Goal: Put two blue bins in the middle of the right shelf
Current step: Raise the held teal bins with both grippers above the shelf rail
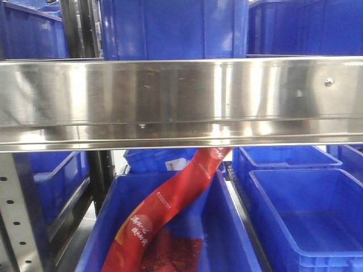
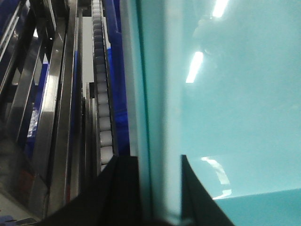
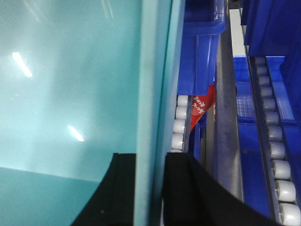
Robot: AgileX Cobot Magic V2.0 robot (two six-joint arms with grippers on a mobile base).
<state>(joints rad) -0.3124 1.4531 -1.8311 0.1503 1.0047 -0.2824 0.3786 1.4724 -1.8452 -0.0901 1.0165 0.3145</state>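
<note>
A bin wall, teal in both wrist views, runs down the middle of each. My left gripper [image 2: 157, 160] is shut on the bin's left wall [image 2: 160, 94], one black finger [image 2: 123, 188] outside it and one inside. My right gripper [image 3: 151, 157] is shut on the bin's right wall [image 3: 153, 70] in the same way. The bin's smooth inside [image 3: 66, 84] shows reflected lights. In the front view a blue bin [image 1: 173, 28] stands at the top centre, behind a steel shelf beam [image 1: 181, 96]. Neither gripper shows in that view.
Below the beam, a blue bin [image 1: 227, 238] holds a red snack bag [image 1: 164, 207]. More blue bins [image 1: 306, 215] stand to its right, with others on the upper shelf. White roller tracks [image 2: 102, 94] [image 3: 180, 127] run close beside the held bin, and steel uprights [image 2: 56, 117] stand left.
</note>
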